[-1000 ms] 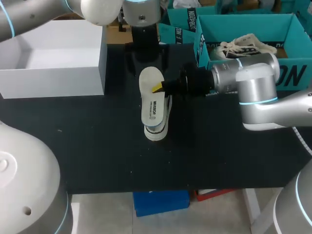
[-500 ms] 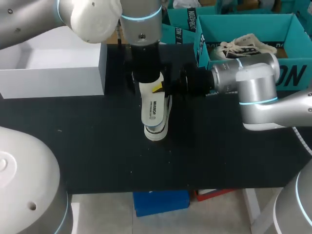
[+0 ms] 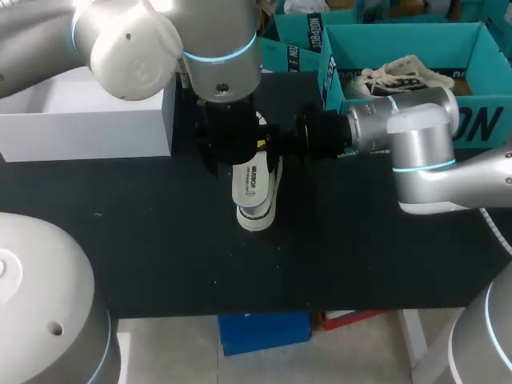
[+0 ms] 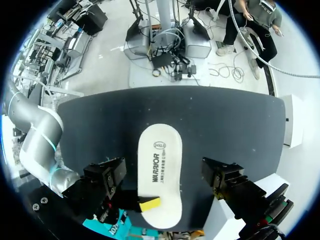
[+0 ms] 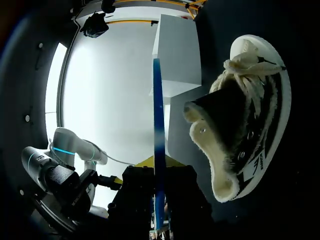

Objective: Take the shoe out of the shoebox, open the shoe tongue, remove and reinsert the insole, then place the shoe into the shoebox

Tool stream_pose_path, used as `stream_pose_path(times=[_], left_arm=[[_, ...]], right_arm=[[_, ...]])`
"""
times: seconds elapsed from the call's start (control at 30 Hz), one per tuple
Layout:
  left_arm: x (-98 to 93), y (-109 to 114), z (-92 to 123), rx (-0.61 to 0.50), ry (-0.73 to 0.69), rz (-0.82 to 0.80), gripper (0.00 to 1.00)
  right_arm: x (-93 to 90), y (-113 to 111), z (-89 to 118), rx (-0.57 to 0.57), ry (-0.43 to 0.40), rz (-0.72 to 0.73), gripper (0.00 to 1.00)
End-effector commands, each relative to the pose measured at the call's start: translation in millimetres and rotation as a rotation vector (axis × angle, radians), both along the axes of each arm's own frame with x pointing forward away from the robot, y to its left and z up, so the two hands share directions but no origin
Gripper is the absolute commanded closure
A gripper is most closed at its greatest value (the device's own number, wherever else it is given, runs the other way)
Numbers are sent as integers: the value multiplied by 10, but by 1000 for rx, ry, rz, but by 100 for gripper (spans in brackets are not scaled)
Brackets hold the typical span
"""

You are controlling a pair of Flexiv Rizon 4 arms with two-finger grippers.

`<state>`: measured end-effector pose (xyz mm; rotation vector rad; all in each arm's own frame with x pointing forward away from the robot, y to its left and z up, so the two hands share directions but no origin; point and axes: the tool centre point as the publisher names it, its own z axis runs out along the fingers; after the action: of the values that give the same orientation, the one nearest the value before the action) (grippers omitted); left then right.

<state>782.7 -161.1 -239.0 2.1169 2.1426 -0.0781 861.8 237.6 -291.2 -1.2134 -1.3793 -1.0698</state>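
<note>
The right hand (image 3: 258, 145) pinches the insole (image 4: 159, 165) by its edge; the left hand (image 4: 164, 176), released, straddles its width from directly above.

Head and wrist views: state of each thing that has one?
insole: out of the shoe, gripped at one edge.
shoe: upright on the table, mouth gaping.
right gripper: shut on the insole.
left gripper: open, fingers straddling the insole, not touching it.
white shoebox: open-topped.
</note>
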Motion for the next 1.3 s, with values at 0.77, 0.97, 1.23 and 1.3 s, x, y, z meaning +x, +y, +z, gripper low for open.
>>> stream_pose_path(times=[0.77, 0.97, 1.23, 1.3], left_arm=[[213, 544, 47, -1076, -30, -123, 0], [221, 554, 42, -1046, -39, -106, 0], [221, 554, 42, -1046, -39, -106, 0], [221, 554, 42, -1046, -39, -106, 0]], right_arm=[[0, 10, -5, -2, 0, -1, 100], [0, 10, -5, -2, 0, -1, 100], [0, 10, -5, -2, 0, -1, 100], [0, 10, -5, -2, 0, -1, 100]])
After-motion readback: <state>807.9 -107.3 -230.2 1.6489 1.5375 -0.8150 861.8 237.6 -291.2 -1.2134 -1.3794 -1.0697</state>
